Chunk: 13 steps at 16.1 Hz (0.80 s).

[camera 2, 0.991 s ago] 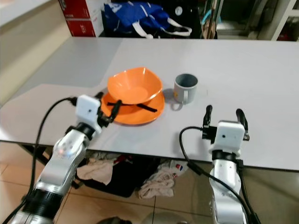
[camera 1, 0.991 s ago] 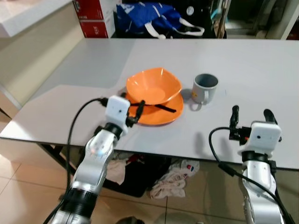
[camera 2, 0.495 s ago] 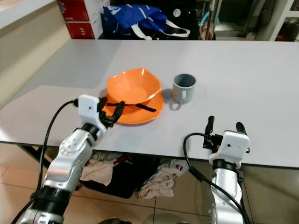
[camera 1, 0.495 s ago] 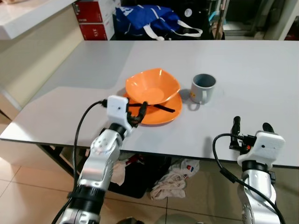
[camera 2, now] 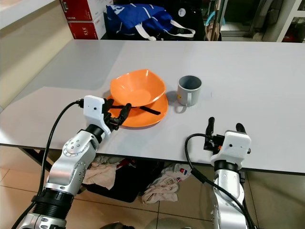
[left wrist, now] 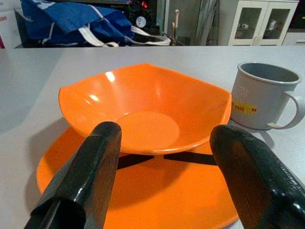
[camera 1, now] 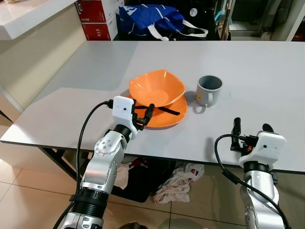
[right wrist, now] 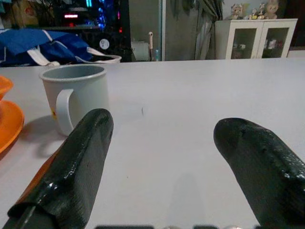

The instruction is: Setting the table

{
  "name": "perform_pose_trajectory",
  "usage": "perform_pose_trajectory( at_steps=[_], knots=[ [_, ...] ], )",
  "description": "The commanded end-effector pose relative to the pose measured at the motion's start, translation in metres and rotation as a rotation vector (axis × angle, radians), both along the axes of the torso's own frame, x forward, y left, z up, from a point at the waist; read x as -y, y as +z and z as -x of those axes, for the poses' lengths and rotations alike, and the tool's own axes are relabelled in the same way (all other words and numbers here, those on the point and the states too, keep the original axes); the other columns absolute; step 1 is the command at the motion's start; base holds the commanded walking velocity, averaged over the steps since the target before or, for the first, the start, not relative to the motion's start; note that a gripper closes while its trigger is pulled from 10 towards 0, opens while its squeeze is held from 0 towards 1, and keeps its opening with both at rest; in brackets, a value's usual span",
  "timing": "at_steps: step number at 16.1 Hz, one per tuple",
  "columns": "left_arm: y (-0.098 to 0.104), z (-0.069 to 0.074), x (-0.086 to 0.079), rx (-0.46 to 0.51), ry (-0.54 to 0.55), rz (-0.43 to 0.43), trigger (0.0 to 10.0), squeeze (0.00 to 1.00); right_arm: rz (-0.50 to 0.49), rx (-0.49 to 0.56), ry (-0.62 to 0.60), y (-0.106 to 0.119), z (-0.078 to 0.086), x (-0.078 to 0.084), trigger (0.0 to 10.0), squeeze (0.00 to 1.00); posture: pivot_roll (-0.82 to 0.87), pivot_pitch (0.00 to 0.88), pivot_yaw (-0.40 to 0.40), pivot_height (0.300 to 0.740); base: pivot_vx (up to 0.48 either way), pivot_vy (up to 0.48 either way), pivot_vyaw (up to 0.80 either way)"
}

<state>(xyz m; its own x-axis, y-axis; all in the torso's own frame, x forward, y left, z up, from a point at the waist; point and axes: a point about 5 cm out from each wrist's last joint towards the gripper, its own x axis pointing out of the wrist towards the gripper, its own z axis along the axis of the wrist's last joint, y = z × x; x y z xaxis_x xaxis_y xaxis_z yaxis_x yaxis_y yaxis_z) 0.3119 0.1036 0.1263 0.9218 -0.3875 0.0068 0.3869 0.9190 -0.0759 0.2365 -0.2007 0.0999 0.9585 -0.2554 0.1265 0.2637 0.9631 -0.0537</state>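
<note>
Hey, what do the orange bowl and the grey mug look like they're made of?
The orange bowl looks like glossy plastic or melamine: uniform colour, thin rim, bright light spots on its inner wall. The grey mug has a duller, satin finish and a thin wall, so enamelled metal or plastic seems likely; ceramic cannot be ruled out.

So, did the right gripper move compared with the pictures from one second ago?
Yes. The right gripper has moved down toward the table top, fingers open.

The left gripper is being held forward with fingers spread apart, and the right gripper is likewise being held out, fingers parted.
</note>
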Motion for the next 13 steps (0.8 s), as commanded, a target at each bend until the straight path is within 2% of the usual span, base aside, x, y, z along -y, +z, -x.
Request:
perform_pose_trajectory(
  at_steps=[1, 5, 13],
  knots=[
    [0.0061, -0.0017, 0.0005, 0.011, -0.010, 0.009, 10.0, 0.00, -0.008, -0.024, 0.020, -0.0032, -0.0022, -0.0034, 10.0, 0.00, -0.04, 0.000, 0.102, 0.736, 0.000, 0.000, 0.00],
    [0.0083, -0.0038, 0.0021, 0.018, -0.007, 0.012, 10.0, 0.00, -0.005, -0.035, 0.033, -0.0039, -0.0039, -0.0050, 10.0, 0.00, -0.04, 0.000, 0.099, 0.736, 0.000, 0.355, 0.00],
    [0.0096, -0.0045, 0.0044, 0.019, -0.015, 0.015, 10.0, 0.00, 0.004, -0.053, 0.044, -0.0065, -0.0042, -0.0063, 10.0, 0.00, -0.05, 0.000, 0.102, 0.736, 0.000, 0.469, 0.00]
  ],
)
